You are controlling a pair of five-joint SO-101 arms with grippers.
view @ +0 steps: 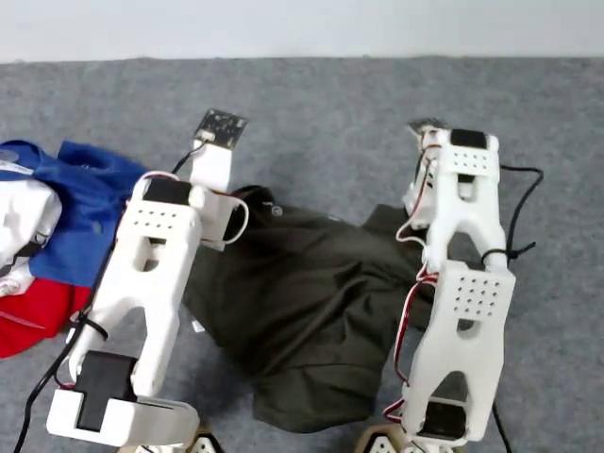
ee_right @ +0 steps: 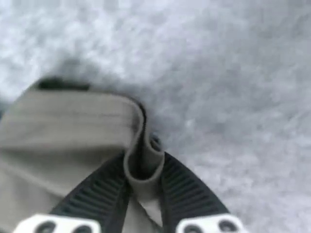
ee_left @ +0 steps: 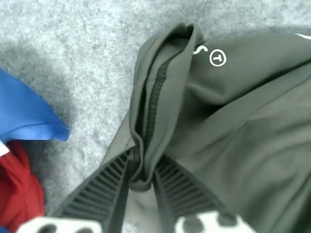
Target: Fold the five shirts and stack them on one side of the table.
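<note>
Left pincer (ee_left: 142,171) first: its two ribbed black fingers (ee_left: 109,187) are pressed onto a bunched fold of the dark olive shirt (ee_left: 243,136), with the cloth squeezed right between the tips. A stitched hem (ee_left: 154,97) runs up and away from the pinch. Off to one side of it the rest of the shirt spreads out broad and creased, with a small white round mark (ee_left: 217,58) printed farther out.

On the other side of the pincer, close by, there's the red shirt (ee_left: 17,194), and just past it a corner of the blue shirt (ee_left: 24,114). Both lie on the grey table cover (ee_left: 73,39), apart from the olive cloth.

Over to the right pincer (ee_right: 144,167): same story, fingers clamped on a folded edge of the same olive shirt. The fabric loops over just beyond the tips, with grey cover beyond that.

From above, the left arm (view: 151,274) and the right arm (view: 467,283) stand over opposite ends of the olive shirt, which lies rumpled between them. Farthest from both pincers, beyond the left arm at the table's edge, the white shirt (view: 24,222) sits heaped against the blue and the red.
</note>
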